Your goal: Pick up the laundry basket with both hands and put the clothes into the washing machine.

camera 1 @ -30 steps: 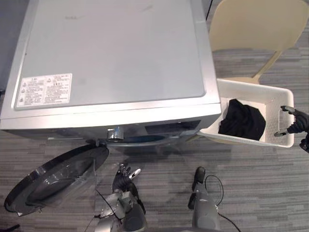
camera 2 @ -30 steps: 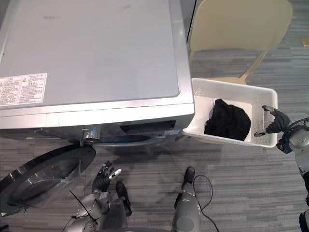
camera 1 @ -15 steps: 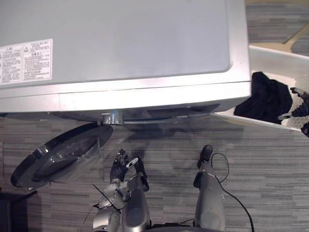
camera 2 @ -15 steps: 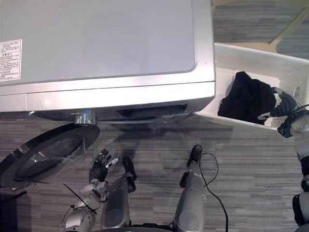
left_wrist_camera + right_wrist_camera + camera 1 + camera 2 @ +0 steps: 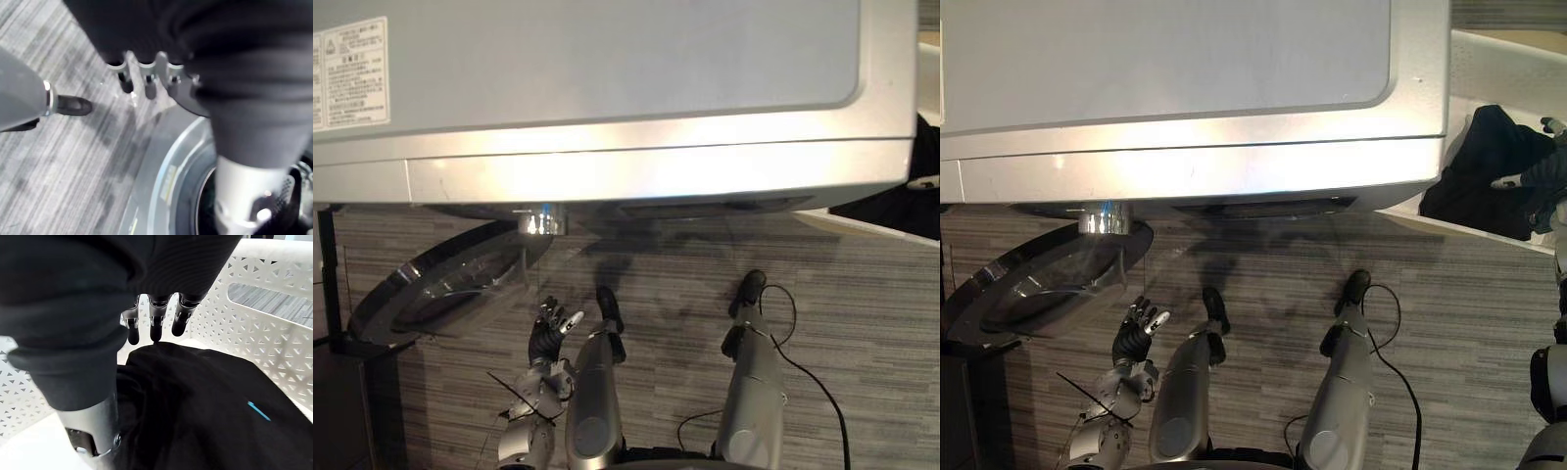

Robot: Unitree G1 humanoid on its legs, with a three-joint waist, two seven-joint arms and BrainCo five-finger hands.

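Grasp step: right robot hand (image 5: 155, 325), fingers straight and empty, above black clothes (image 5: 195, 396) in basket (image 5: 274, 338); left robot hand (image 5: 545, 340) spread near open washer door (image 5: 440, 294); next, likely curl onto garment.

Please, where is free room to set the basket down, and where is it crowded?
The washing machine's flat top is bare, between its label and the laundry basket. The floor before the basket's near edge is free. Crowded: inside the basket, black clothes under the right hand; the left hand hangs by the open door.
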